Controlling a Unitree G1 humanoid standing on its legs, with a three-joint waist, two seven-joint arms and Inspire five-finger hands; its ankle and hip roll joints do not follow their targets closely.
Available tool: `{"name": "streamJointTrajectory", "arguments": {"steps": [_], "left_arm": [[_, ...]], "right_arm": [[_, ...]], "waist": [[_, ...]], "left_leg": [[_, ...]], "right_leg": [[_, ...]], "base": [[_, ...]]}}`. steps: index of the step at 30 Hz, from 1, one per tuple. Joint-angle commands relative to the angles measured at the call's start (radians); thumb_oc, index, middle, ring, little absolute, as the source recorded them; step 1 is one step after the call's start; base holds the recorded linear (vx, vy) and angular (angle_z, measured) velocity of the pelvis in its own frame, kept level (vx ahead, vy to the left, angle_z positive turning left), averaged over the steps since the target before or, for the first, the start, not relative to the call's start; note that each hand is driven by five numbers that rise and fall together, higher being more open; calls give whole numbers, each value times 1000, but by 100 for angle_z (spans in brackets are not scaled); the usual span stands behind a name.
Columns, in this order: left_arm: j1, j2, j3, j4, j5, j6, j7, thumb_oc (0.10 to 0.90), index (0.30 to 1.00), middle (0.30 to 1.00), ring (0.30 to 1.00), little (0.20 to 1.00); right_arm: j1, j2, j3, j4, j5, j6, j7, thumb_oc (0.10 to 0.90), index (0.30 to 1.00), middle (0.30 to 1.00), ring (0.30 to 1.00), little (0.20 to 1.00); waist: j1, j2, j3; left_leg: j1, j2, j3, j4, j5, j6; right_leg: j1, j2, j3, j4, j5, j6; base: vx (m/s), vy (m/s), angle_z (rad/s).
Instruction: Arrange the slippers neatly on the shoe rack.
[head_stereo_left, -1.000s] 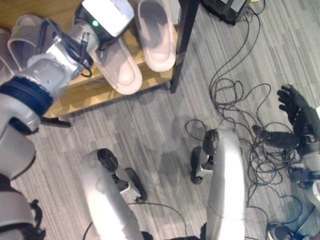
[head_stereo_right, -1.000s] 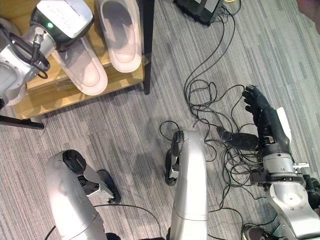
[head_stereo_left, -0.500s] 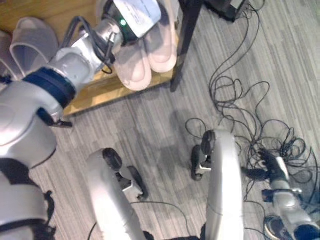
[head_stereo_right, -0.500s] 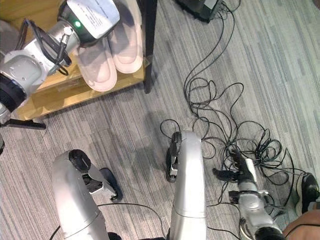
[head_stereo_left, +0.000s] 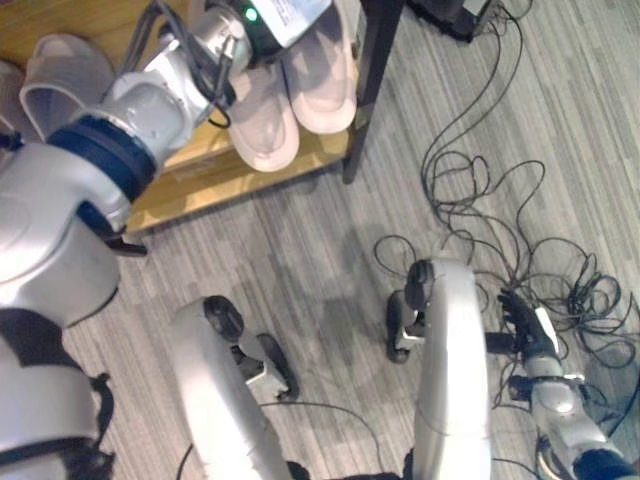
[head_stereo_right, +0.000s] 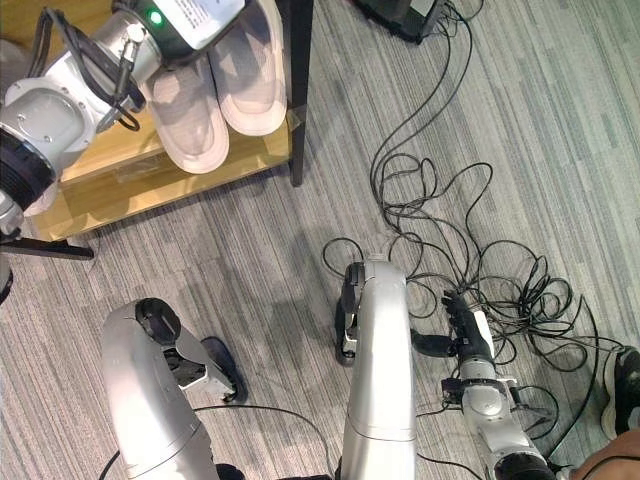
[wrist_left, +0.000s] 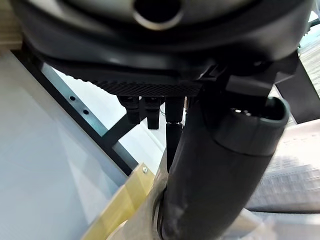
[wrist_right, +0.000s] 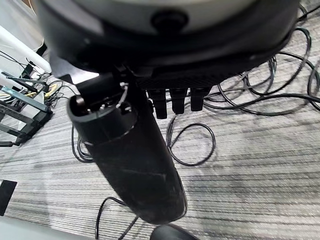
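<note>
Two pale slippers (head_stereo_left: 300, 90) lie side by side on the wooden shoe rack (head_stereo_left: 200, 175), under the left hand (wrist_left: 210, 165); finger state can't tell. Likely light, soft foam: grip mid-strap. Right hand (head_stereo_right: 465, 335) idle, fingers straight.

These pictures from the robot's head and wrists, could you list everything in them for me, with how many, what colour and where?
Slippers: two, pale pinkish-white, side by side at the right end of the shelf, one beside the other.
Further slippers: two, pale grey, at the shelf's left end.
Shoe rack: one, light wood shelf with a black post.
Floor: grey striped carpet.
Loose cables: a black tangle, on the floor to the right.
Dark box: one, top edge, on the floor.
Person's shoe: one, dark, far right.
Left hand: dark, at the slippers.
Right hand: dark, low over the cables, fingers straight.
</note>
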Motion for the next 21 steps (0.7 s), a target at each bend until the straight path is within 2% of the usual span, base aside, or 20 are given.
{"name": "streamJointTrajectory", "arguments": {"steps": [1,4,8,12,13,15,21], "left_arm": [[-319,-1,11,77,-52,87,43,800,900,900,900,900],[-290,-5,11,59,-75,85,4,800,900,900,900,900],[-275,-12,11,72,-95,86,5,800,900,900,900,900],[-242,-30,15,130,-163,93,11,800,900,900,900,900],[-242,-30,13,132,-165,92,13,800,900,900,900,900],[-240,-45,59,167,-264,73,20,800,900,900,900,900],[-235,-36,91,195,-371,39,34,800,900,900,900,900]], "right_arm": [[49,-31,-71,-77,15,-37,-25,800,900,900,900,900],[23,-6,-9,-49,14,-3,-8,800,900,900,900,900],[15,10,14,-37,21,-1,-2,800,900,900,900,900],[9,48,52,-26,17,2,2,800,900,900,900,900],[8,49,53,-26,17,2,2,800,900,900,900,900],[19,56,64,-32,16,3,5,800,900,900,900,900],[25,68,76,-24,-1,11,9,800,900,900,900,900]], "waist": [[-20,26,-27],[-9,8,-27],[-9,-6,-27],[-7,-51,-27],[-8,-52,-27],[-10,-57,-27],[-12,-57,-27]], "left_leg": [[33,-44,-105,-8,-5,99],[33,-55,-106,4,-7,97],[33,-60,-105,5,-8,97],[33,-66,-105,11,-10,99],[33,-66,-105,11,-9,99],[33,-71,-104,18,-10,99],[33,-77,-103,27,-12,98]], "right_leg": [[64,-49,11,-7,-117,-86],[64,-52,23,0,-118,-90],[64,-54,26,2,-119,-90],[64,-53,29,5,-120,-91],[64,-53,30,5,-120,-91],[64,-53,32,14,-125,-94],[64,-54,47,27,-132,-97]], "base": [[-65,-22,4],[-58,-23,4],[-25,-8,2],[-31,-15,0],[0,0,0],[0,0,0],[-10,-14,3]]}}
